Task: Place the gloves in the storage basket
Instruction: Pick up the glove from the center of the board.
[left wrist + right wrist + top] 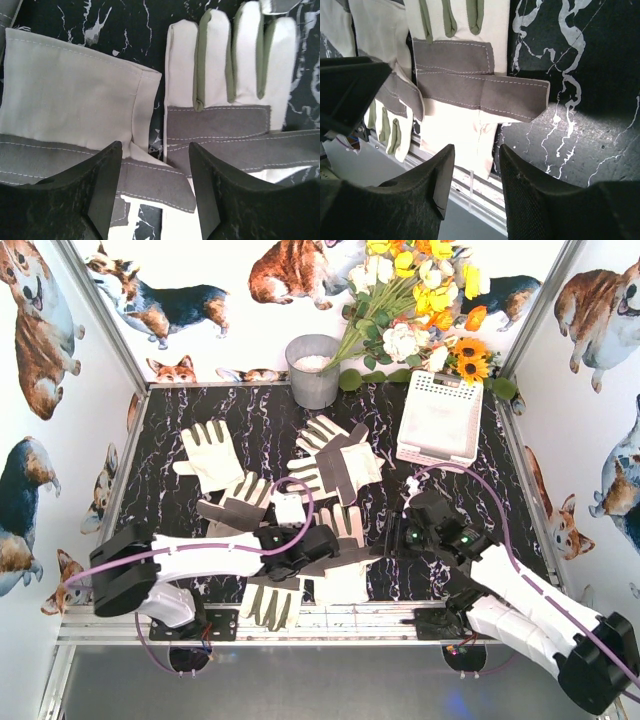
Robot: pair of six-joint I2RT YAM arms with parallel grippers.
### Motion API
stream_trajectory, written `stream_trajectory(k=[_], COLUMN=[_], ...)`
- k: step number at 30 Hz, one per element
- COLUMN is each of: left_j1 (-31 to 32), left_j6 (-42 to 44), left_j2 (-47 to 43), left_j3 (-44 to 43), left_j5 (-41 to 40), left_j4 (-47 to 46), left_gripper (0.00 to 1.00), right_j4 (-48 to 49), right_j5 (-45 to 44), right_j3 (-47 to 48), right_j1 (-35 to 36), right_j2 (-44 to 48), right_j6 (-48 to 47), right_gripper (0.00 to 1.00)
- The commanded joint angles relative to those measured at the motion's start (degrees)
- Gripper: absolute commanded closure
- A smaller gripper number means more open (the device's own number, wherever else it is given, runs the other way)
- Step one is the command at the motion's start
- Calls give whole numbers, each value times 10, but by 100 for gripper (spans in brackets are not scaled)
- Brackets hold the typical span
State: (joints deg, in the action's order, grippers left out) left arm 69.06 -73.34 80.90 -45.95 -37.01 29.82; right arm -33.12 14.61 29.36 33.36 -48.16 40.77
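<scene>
The black marbled table [160,490] takes up the middle of the top view. The white storage basket [440,418] stands at 2 o'clock on it, with none of the fabric seen inside. At 12 o'clock is a grey bucket [313,370], its contents washed out, and flowers [420,300] lean in above the basket's far rim.

The gloves [335,455] lie loose from the centre round to 7 o'clock, overlapping. The arms cover the nearest ones, so their count is unclear.

The left gripper [155,150] hangs low over two gloves, jaws spread and pinching nothing, with a grey strap showing in the gap. The right gripper [476,150], at 5 o'clock, has its jaws parted over a cream cuff at the table's near edge. Whether the tips touch the fabric cannot be made out.
</scene>
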Motion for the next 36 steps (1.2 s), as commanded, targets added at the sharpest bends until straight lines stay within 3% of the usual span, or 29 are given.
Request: stream_trajectory(k=[1,19,30,36], left_j1=[-3,-5,-4,-4], left_j6=[-8,3,64,131], left_j2=[39,102,54,-6], left_j3=[-23,-12,-5,-40], left_j5=[3,26,26,16], left_j4=[39,83,98,115], left_gripper=[51,60,99,100], right_j4=[-17,-69,-125,-147], right_j5=[18,46,25,38], right_j3=[33,52,109,156], right_j1=[0,0,0,0], right_j2=[27,72,74,58], right_j6=[-21,-48,-54,-75], right_gripper=[56,55,54,50])
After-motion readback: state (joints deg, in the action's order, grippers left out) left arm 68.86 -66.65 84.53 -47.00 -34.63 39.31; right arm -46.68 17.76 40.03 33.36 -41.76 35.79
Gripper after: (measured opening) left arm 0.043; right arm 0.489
